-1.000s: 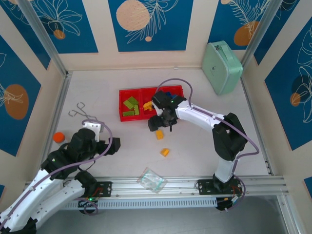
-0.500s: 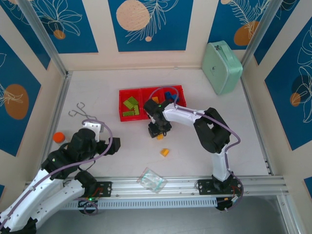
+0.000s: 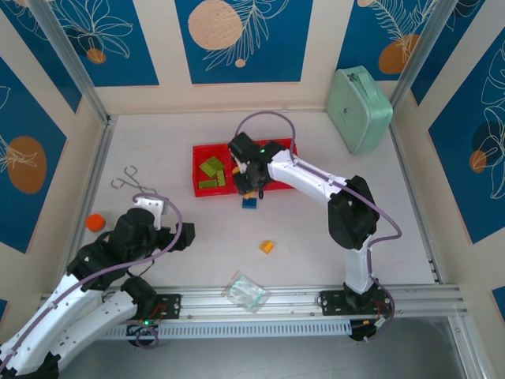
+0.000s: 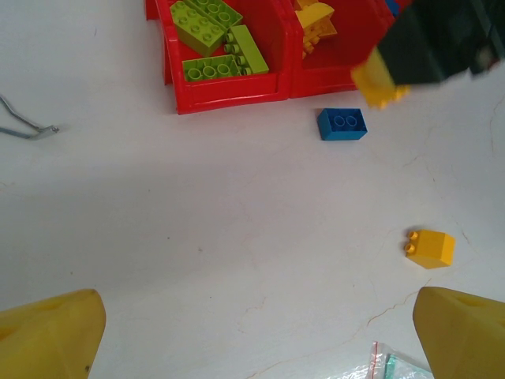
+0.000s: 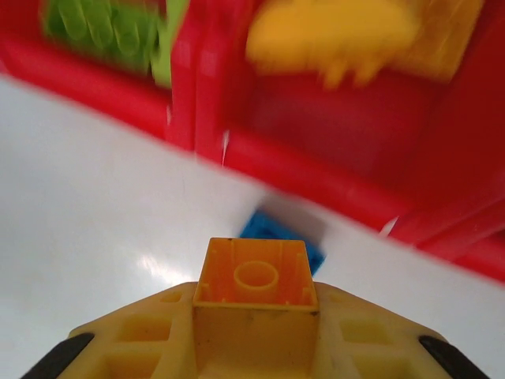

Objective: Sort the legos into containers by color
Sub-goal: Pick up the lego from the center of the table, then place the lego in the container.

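Observation:
My right gripper (image 3: 251, 186) hangs just in front of the red containers (image 3: 198, 169), shut on an orange-yellow lego (image 5: 255, 294), which the left wrist view shows off the table (image 4: 380, 84). A blue lego (image 3: 250, 203) lies on the table right under it, close to the bins' front wall (image 5: 316, 186). Lime green legos (image 3: 211, 173) fill the left bin and orange-yellow ones (image 4: 314, 17) lie in the middle bin. Another orange-yellow lego (image 3: 267, 246) lies alone nearer the front. My left gripper (image 4: 256, 339) is open over bare table, well short of the bins.
A mint-green case (image 3: 360, 108) stands at the back right. A clear plastic bag (image 3: 246, 292) lies near the front rail. Metal tongs (image 3: 130, 180) and a small orange round thing (image 3: 95, 222) lie at the left.
My right gripper came down on an orange-yellow lego in front of the bins, shut on it, and has lifted it toward the bins. The left arm has not moved.

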`<state>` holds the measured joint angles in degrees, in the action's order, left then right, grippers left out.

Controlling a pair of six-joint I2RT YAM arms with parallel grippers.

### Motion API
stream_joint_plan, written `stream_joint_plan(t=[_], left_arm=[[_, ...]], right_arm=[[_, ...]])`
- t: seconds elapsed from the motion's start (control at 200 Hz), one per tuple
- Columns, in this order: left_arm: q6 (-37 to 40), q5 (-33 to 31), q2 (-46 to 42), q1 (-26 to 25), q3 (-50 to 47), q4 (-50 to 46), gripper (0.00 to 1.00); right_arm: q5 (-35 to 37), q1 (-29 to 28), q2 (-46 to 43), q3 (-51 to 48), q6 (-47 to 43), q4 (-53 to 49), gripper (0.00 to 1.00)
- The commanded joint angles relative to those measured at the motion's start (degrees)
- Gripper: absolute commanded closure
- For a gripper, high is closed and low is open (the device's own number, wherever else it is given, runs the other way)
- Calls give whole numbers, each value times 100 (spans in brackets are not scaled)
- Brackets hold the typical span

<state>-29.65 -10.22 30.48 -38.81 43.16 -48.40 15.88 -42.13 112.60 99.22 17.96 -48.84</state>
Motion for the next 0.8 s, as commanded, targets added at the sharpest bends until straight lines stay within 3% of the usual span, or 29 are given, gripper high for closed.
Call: stream_joint_plan(t=[0.0,0.155,0.24,0.315,0.4,0.53,0.66,0.795], left_arm=[[33,-85,-25,-29,-27,44,0],[30,-82,-23,-31,-27,33,0],[29,-93,-24,-32,-27,33,0],[29,-95,-15,-38,-23,33,0],[29,-94,-13,-38,-27,33,0],[43,-108,-16,-32,-27,32,0],[39,-129,-16,-39,-27,24,0],[34,-146,-5,-39,-27,24,0]], right_arm=[[-313,365,179,615,-82,364,79],[-221,630,1172,1894,-259,334,79],[-310,723,1770,2659,-367,108,72],[-331,752,2198,3337,-445,-248,56],[-173,719,2284,3607,-486,-576,29],[50,730,1504,2682,-450,-234,18],[-132,1045,494,1398,-242,263,23],[-1042,1789,-371,-16,-282,1051,45]])
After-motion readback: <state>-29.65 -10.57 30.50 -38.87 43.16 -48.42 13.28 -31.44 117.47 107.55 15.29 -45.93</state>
